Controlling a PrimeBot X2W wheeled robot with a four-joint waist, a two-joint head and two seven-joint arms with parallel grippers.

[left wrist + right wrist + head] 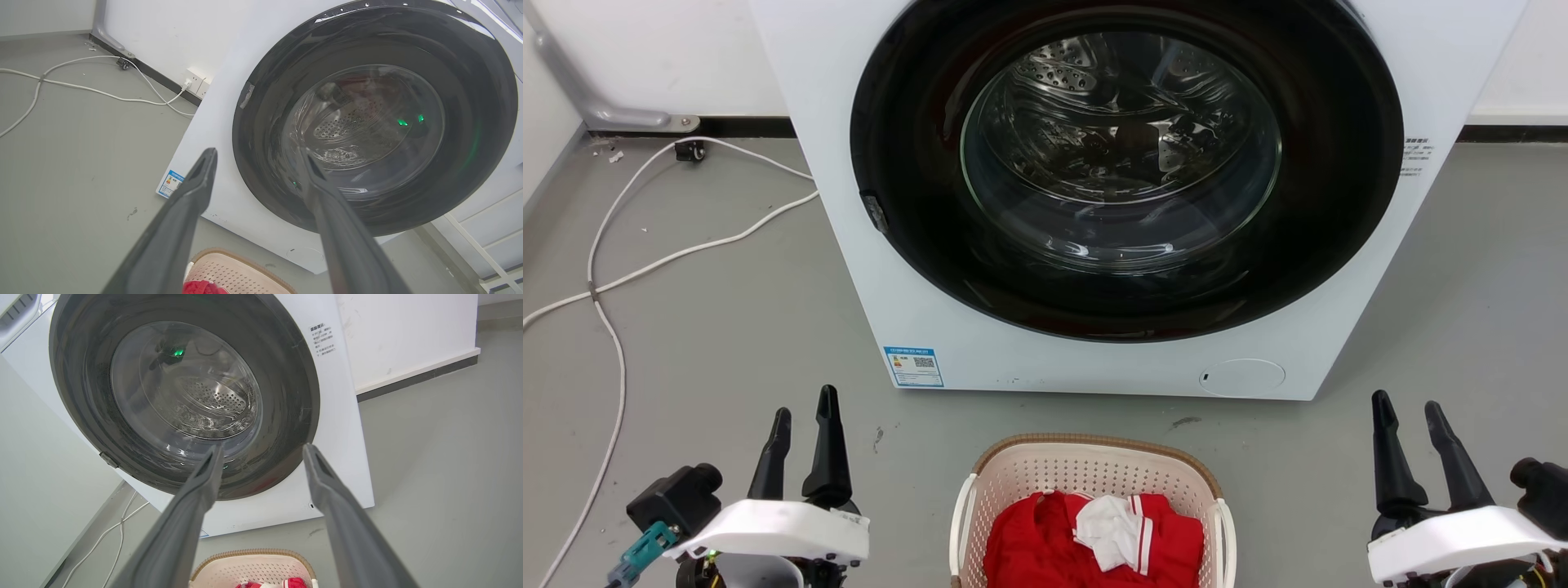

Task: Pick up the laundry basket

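Left gripper (805,402) at lower left of head view, fingers pointing up the frame and spread apart, nothing between them. Right gripper (1405,402) at lower right in the same pose: fingers parted, empty. Each is well apart from the basket, one on either side.

Basket (1094,445) at bottom centre of head view, on the grey floor (727,343), between the two grippers, its near part cut by the bottom edge. Brown rim, cream perforated walls, a white handle on each side. Inside lies a red cloth (1037,543), with a white cloth (1107,531) on top of it, right of centre.

Washer (849,269) takes up the upper middle of the frame: white front, round dark door (907,163) with a glass centre, steel drum visible through it. Blue sticker (913,366) at lower left of the front, round flap (1241,377) at lower right. Basket is near the washer, with a strip of bare floor between them.

White cable (613,282) loops over the floor at the left and runs to the wall at upper left.

Left wrist view: both fingers rise from the bottom edge with a wide gap, the door beyond them. Basket rim and a bit of red cloth show at the bottom edge between the fingers. A plug sits in a socket (195,80) at upper left.

Right wrist view: fingers likewise apart, basket rim at bottom centre between them.
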